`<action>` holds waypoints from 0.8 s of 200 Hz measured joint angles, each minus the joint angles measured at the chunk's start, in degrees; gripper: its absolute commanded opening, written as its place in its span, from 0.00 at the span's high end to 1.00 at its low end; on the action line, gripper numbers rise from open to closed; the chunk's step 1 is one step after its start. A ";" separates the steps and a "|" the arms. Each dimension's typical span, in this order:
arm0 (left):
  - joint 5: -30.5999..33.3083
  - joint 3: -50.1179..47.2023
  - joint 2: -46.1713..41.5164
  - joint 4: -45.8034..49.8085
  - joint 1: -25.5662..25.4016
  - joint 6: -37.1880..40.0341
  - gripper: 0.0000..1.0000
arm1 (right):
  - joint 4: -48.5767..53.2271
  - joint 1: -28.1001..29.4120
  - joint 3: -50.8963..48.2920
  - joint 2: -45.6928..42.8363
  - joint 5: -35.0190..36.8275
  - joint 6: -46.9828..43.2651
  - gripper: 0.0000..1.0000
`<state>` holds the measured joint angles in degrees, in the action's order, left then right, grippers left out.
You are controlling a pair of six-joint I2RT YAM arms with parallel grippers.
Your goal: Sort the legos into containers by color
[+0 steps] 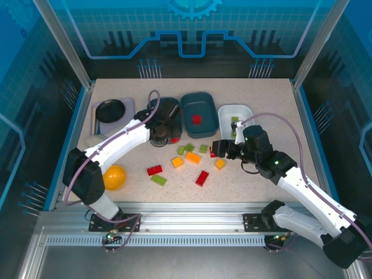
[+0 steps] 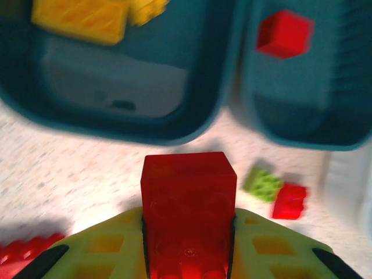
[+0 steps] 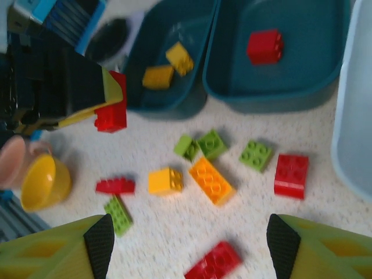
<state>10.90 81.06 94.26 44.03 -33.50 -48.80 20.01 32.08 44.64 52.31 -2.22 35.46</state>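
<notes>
Three containers are sitting mid-far on the speckled table, with legos lying loose just before them. Left gripper is pinching a red brick just short of the left container's near rim. Right gripper is hovering spread above the pile. Open tabletop is showing along the right edge.

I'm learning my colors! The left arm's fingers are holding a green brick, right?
Not quite. The brick held in the left arm's fingers is red, not green. The left wrist view shows it clearly.
</notes>
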 measured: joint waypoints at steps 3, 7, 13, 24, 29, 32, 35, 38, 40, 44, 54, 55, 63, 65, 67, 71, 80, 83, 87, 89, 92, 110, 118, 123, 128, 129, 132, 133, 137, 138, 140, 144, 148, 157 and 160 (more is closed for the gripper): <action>-0.24 1.25 0.72 -0.20 0.00 0.55 0.74 | -0.79 -0.33 -0.31 -0.09 0.26 0.35 0.27; -0.57 3.15 2.21 -0.61 0.00 1.36 0.74 | -1.81 -0.79 -0.72 -0.15 0.39 1.03 0.27; -1.18 5.68 4.42 -1.16 0.00 2.51 0.74 | -3.02 -1.55 -1.27 -0.13 0.61 1.92 0.27; -2.38 10.38 9.03 -2.29 -0.02 4.22 0.73 | -4.74 -2.93 -1.86 0.22 0.79 3.26 0.27; -2.97 12.39 11.04 -2.49 -0.02 4.94 0.73 | -5.31 -3.61 -1.92 0.48 0.79 3.91 0.27; -3.26 13.57 12.41 -2.73 -0.02 5.40 0.73 | -5.62 -4.02 -1.92 0.63 0.81 4.22 0.27; -3.56 14.80 13.62 -2.75 -0.02 5.66 0.73 | -5.99 -4.37 -1.92 0.76 0.76 4.52 0.26; -3.87 16.00 14.95 -2.99 -0.02 6.01 0.72 | -6.36 -4.79 -1.92 0.90 0.76 4.76 0.26; -4.13 16.94 16.00 -2.97 -0.02 6.27 0.72 | -6.51 -5.01 -1.92 0.96 0.74 4.94 0.26; -4.59 18.53 17.62 -3.02 -0.02 6.73 0.72 | -6.93 -5.44 -1.92 1.09 0.74 5.20 0.26; -5.64 22.95 22.14 -3.21 0.00 7.76 0.71 | -7.50 -6.64 -1.90 1.31 0.66 5.77 0.26; -5.81 23.58 22.71 -3.15 0.00 7.93 0.71 | -7.61 -6.80 -1.90 1.33 0.61 5.86 0.26; -6.54 26.91 25.97 -3.19 -0.02 8.55 0.70 | -7.67 -7.56 -1.90 1.38 0.50 6.19 0.27; -6.78 27.80 26.91 -3.19 -0.02 8.81 0.70 | -7.65 -7.78 -1.90 1.38 0.50 6.19 0.26; -6.95 28.72 27.67 -3.17 -0.02 8.92 0.70 | -7.63 -7.96 -1.90 1.38 0.44 6.25 0.26; -7.32 30.36 29.29 -3.32 -0.02 9.20 0.70 | -7.61 -8.24 -1.90 1.38 0.39 6.38 0.26; -7.89 33.51 32.15 -3.28 -0.02 9.92 0.69 | -7.52 -8.85 -1.86 1.33 0.26 6.56 0.27; -8.13 34.71 33.24 -3.21 -0.02 10.03 0.69 | -7.41 -9.01 -1.84 1.33 0.22 6.60 0.26; -8.33 35.91 34.36 -3.15 -0.02 10.23 0.69 | -7.21 -9.22 -1.84 1.25 0.20 6.62 0.26; -8.48 36.61 34.95 -3.15 -0.02 10.25 0.68 | -7.13 -9.31 -1.81 1.20 0.11 6.62 0.26; -8.72 37.62 35.87 -3.15 -0.02 10.38 0.68 | -6.93 -9.51 -1.81 1.07 0.11 6.64 0.26; -9.79 43.58 40.68 -2.60 -0.02 10.84 0.67 | -5.66 -10.34 -1.81 -0.02 0.04 6.97 0.26; -10.36 45.81 42.56 -2.36 -0.02 11.10 0.66 | -5.03 -10.62 -1.81 -0.76 0.07 7.02 0.26; -10.64 47.23 43.69 -2.12 -0.02 11.28 0.65 | -4.76 -10.78 -1.81 -1.20 0.02 7.02 0.26; -10.86 48.35 44.65 -2.08 -0.02 11.30 0.64 | -4.33 -10.86 -1.81 -1.75 0.04 7.04 0.26; -10.99 48.63 44.85 -2.08 -0.02 11.30 0.64 | -4.26 -10.86 -1.81 -1.81 0.04 7.04 0.27; -11.04 49.05 45.35 -2.08 -0.02 11.32 0.63 | -3.96 -10.93 -1.81 -2.12 0.11 7.04 0.27; -11.13 49.22 45.55 -2.05 -0.02 11.32 0.62 | -3.85 -10.95 -1.81 -2.27 0.09 7.04 0.26; -11.23 49.64 45.94 -1.97 -0.02 11.32 0.61 | -3.54 -11.06 -1.81 -2.60 0.07 7.04 0.26; -11.30 49.77 46.14 -1.90 -0.02 11.37 0.60 | -3.45 -11.08 -1.81 -2.67 0.07 7.04 0.26; -11.39 49.86 46.29 -1.88 -0.02 11.45 0.59 | -3.28 -11.13 -1.81 -2.89 0.07 7.04 0.26; -11.47 50.07 46.58 -1.68 -0.02 11.37 0.57 | -2.95 -11.15 -1.81 -3.21 0.07 7.02 0.26; -11.61 50.07 46.82 -1.60 -0.02 11.32 0.54 | -2.60 -11.17 -1.81 -3.50 0.09 7.02 0.26; -11.85 50.14 47.19 -0.94 0.00 11.32 0.49 | -1.77 -11.26 -1.81 -4.02 0.09 6.99 0.27; -11.87 50.14 47.30 -0.74 0.00 11.58 0.47 | -1.44 -11.26 -1.81 -4.15 0.09 6.97 0.27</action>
<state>-0.97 131.20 141.56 43.29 -33.50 -37.21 18.57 20.82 42.83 48.16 -2.13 42.44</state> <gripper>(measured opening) 0.473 0.735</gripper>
